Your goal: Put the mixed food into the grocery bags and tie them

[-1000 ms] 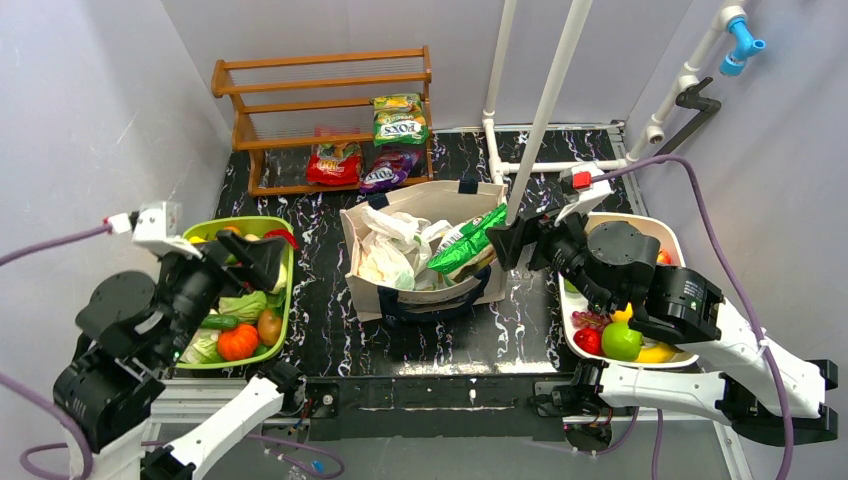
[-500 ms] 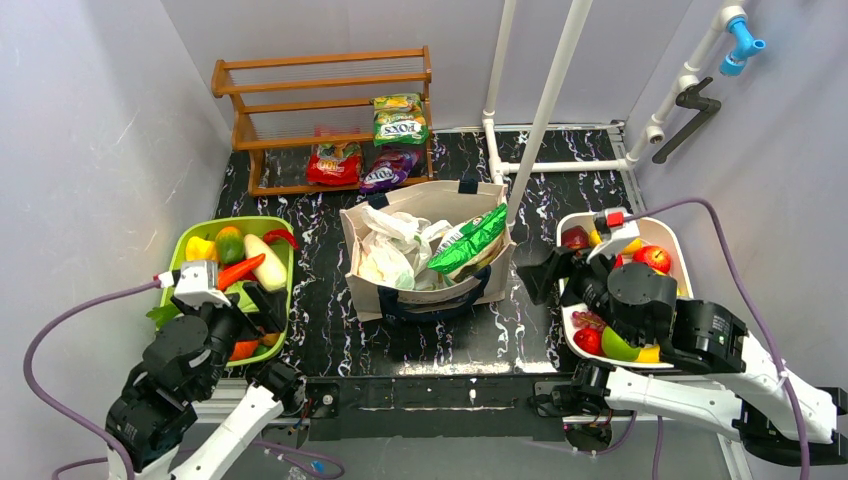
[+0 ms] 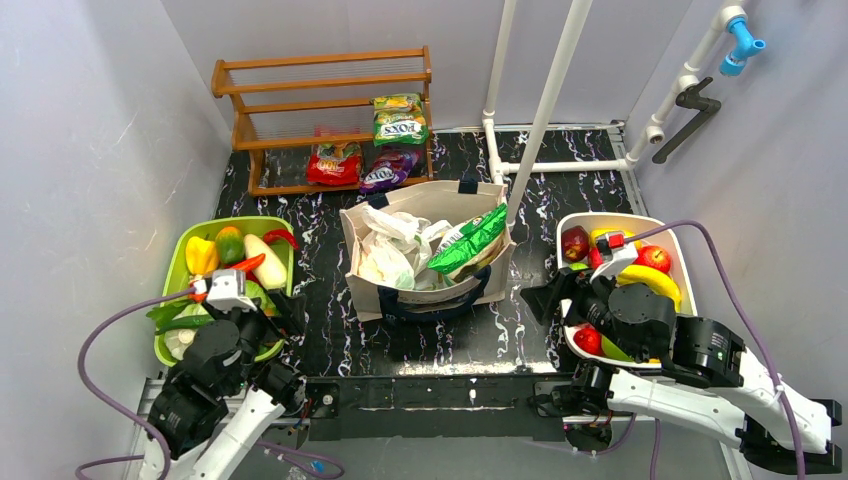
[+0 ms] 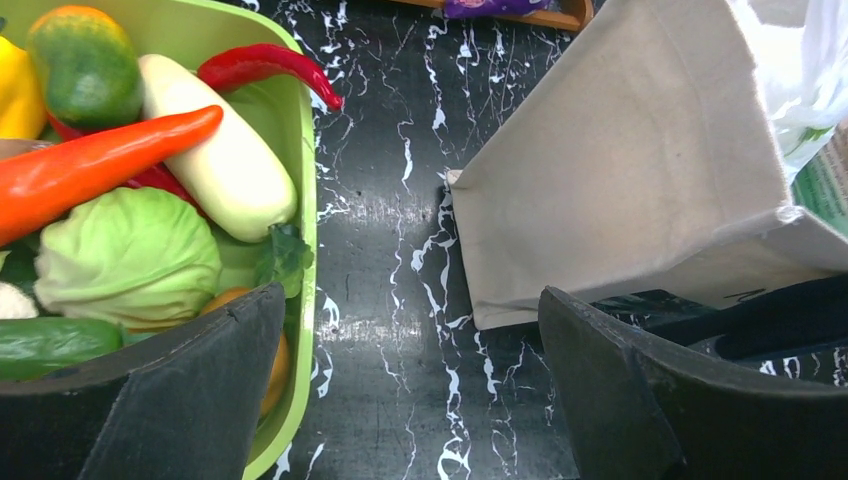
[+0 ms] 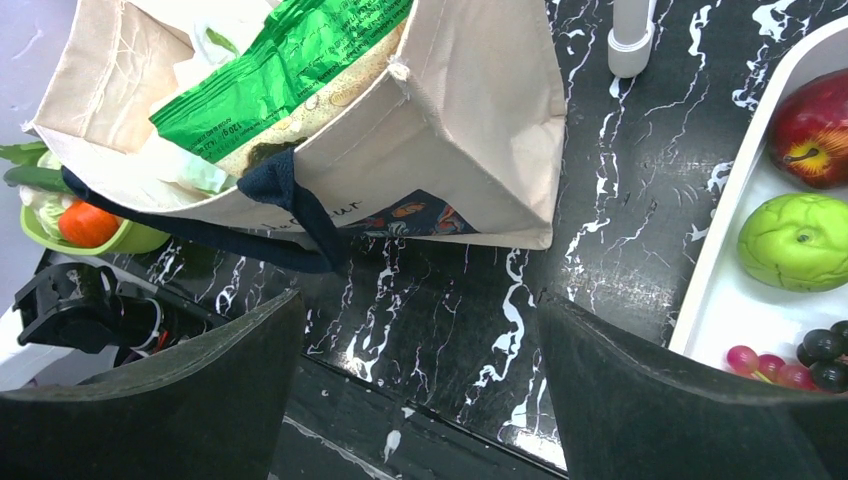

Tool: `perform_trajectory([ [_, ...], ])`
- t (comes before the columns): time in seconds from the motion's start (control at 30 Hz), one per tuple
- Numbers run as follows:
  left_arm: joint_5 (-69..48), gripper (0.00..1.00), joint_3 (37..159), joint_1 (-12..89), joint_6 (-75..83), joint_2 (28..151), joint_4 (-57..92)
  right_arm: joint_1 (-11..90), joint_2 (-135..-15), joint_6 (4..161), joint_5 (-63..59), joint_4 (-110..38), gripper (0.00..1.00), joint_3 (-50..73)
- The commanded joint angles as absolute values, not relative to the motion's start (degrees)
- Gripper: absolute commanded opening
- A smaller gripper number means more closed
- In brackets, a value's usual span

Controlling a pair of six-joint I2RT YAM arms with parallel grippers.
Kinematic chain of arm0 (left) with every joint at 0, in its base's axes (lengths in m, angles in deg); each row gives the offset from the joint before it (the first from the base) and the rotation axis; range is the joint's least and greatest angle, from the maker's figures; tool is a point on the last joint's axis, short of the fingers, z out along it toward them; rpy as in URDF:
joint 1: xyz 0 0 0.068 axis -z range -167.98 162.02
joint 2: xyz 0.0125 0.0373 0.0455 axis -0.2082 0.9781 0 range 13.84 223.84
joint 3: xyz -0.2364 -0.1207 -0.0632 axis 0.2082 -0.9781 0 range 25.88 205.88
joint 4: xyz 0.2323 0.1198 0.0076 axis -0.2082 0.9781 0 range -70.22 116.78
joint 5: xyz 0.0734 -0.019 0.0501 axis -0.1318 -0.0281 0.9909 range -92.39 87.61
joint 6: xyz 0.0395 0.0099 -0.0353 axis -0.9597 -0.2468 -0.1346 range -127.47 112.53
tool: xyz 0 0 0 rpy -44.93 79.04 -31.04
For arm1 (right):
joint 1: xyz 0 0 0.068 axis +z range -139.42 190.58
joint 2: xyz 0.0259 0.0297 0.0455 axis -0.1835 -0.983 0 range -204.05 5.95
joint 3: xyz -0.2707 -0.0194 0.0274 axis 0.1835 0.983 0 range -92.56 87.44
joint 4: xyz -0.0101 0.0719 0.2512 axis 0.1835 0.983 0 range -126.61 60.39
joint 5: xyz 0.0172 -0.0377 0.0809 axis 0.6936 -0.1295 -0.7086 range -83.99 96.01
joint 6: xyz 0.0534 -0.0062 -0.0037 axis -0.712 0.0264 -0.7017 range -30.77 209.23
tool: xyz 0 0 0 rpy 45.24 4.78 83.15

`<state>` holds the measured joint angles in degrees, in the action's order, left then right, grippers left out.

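The beige canvas tote (image 3: 440, 205) stands mid-table with the crinkly white plastic bag (image 3: 392, 250) and a green snack packet (image 3: 468, 240) inside; it also shows in the left wrist view (image 4: 640, 190) and the right wrist view (image 5: 470, 140). Vegetables fill the green tray (image 3: 180, 270), among them a carrot (image 4: 100, 165), a cabbage (image 4: 125, 255) and a red chilli (image 4: 265, 65). Apples (image 3: 653, 258) and a banana (image 3: 650, 280) lie in the white tray (image 3: 665, 232). My left gripper (image 3: 270, 310) is open and empty beside the green tray. My right gripper (image 3: 545, 297) is open and empty near the tote's front right corner.
A wooden rack (image 3: 320, 110) at the back holds red, purple and green snack packets (image 3: 400, 120). White poles (image 3: 545, 110) rise behind the tote. The table's front edge (image 3: 440, 380) lies just below both grippers.
Both arms have pulled back toward the near edge and lowered. The right gripper left the green packet resting in the tote. The left gripper came down by the green tray.
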<state>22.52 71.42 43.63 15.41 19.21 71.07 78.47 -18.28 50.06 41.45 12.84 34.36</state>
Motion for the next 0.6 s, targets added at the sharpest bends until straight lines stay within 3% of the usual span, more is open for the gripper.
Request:
perform_trajectory([
  [0.0, 20.13, 0.98, 66.42, 43.48, 13.08, 17.85, 64.43, 78.58, -18.05, 49.06, 40.89, 10.75, 0.92, 35.32],
  [0.57, 20.92, 0.98, 65.54, 43.48, 10.97, 18.65, 63.76, 78.57, -18.72, 50.38, 41.31, 7.34, 0.93, 37.81],
])
